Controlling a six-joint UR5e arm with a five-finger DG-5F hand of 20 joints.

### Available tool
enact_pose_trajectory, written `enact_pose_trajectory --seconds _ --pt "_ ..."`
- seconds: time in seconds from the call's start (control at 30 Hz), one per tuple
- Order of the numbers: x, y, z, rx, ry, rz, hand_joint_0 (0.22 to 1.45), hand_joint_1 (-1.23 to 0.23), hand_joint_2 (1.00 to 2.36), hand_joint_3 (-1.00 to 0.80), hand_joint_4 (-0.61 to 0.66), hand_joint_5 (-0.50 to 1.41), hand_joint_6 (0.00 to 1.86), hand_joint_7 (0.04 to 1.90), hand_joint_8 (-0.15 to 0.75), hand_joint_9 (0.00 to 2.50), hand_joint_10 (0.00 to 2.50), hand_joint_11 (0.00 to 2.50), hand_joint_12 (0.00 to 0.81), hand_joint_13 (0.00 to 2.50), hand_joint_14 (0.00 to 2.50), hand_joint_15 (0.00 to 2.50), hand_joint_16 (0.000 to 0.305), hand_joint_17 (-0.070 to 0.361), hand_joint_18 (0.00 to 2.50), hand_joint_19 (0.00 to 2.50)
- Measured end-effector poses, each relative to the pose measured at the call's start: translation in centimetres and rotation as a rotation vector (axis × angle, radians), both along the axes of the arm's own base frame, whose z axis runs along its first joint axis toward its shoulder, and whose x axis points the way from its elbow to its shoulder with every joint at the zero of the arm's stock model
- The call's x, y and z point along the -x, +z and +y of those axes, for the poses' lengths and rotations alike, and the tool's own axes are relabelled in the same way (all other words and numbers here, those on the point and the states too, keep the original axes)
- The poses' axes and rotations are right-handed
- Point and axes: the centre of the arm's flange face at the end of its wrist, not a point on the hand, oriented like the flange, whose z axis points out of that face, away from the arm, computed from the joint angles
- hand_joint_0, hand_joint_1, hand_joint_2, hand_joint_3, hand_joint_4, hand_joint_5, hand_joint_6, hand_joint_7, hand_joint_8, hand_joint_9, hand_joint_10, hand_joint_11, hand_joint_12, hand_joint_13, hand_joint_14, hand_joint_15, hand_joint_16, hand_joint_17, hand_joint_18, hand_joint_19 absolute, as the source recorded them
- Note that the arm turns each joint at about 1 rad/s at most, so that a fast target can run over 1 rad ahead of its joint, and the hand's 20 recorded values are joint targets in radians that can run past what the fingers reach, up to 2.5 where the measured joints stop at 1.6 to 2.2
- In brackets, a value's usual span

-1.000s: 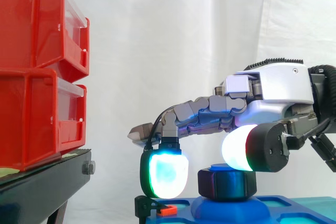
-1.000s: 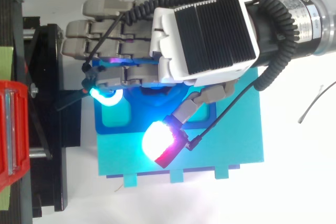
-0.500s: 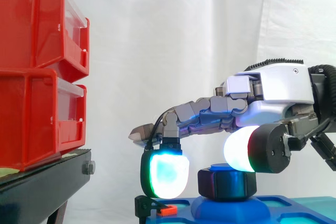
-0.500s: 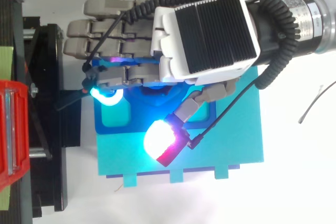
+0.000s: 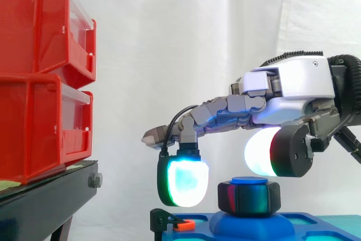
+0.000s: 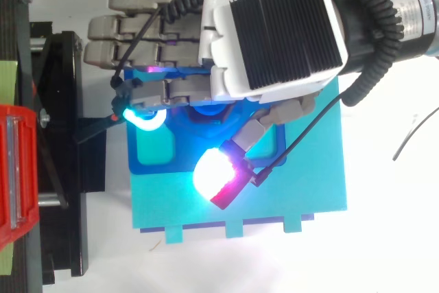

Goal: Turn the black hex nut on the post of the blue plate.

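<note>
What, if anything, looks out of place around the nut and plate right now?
Nothing stands out. The black hex nut sits level on the post of the blue plate, which lies flat. The hand hovers over it with open fingers, pads clear of the nut. The red bins sit stacked on their black stand.

The black hexagonal nut (image 5: pixel 249 198) is finished in glossy plastic, the flat blue plate (image 6: pixel 274 197) in smooth plastic. The stacked red bins (image 5: pixel 39 83) are shiny plastic, the white curtain (image 5: pixel 186 38) matt cloth.
</note>
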Motion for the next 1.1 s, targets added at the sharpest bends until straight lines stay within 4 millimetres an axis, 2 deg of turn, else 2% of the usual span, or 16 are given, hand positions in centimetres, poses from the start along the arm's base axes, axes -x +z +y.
enact_pose_trajectory --seconds 0.4,1.1 --pt "0.8 1.2 -0.4 0.05 -0.006 0.022 0.47 -0.35 1.0 -0.5 0.2 -0.22 0.5 1.05 0.237 0.15 0.0 0.0 0.361 0.14 0.0 0.01 0.057 0.129 0.0 0.06" --pt "1.3 1.0 -1.4 0.079 -0.013 0.042 0.47 -0.36 1.0 -0.5 0.2 -0.22 0.5 1.04 0.235 0.15 0.0 0.01 0.363 0.14 0.0 0.01 0.057 0.129 0.0 0.06"
